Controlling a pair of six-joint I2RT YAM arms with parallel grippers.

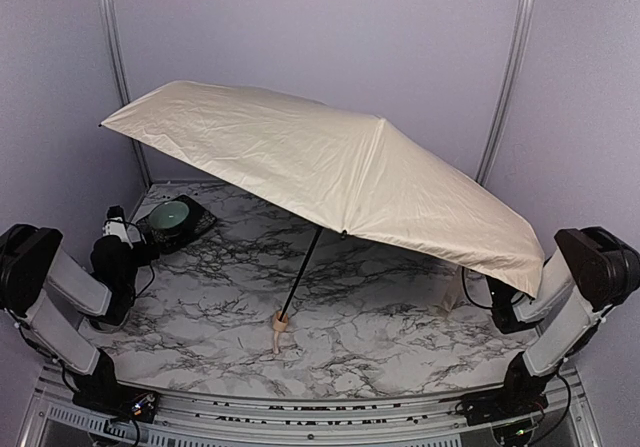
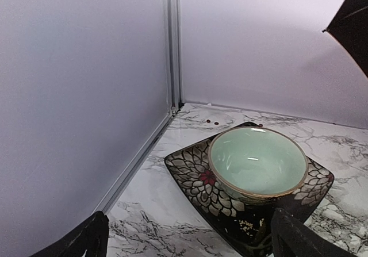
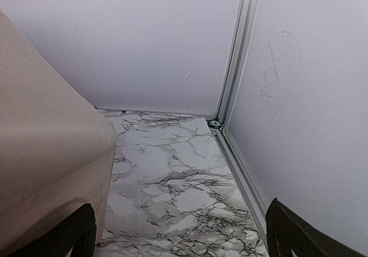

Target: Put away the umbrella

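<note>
A white desk [image 1: 400,317] veined in black marble pattern sits inside pale lilac walls [image 1: 300,27], with a metal post [image 1: 108,47] standing in the back left corner.

At the left edge the left arm [image 1: 60,287] is folded low and its wrist points toward the back corner. The left claw [image 2: 190,242] hangs with its fingers spread wide and grips nothing. Just ahead of it a pale green bowl [image 2: 257,162] sits on a dark square plate [image 2: 192,173] with a flower pattern.

The umbrella [image 1: 320,167] stands open across the middle of the desk. Its cream canopy tilts down to the right, its black shaft [image 1: 303,272] slants, and its tan handle [image 1: 280,325] rests on the desk near the front.

At the right the right arm [image 1: 570,297] is folded too. The right claw [image 3: 178,234] is spread wide and empty, just beside the canopy's low edge.
</note>
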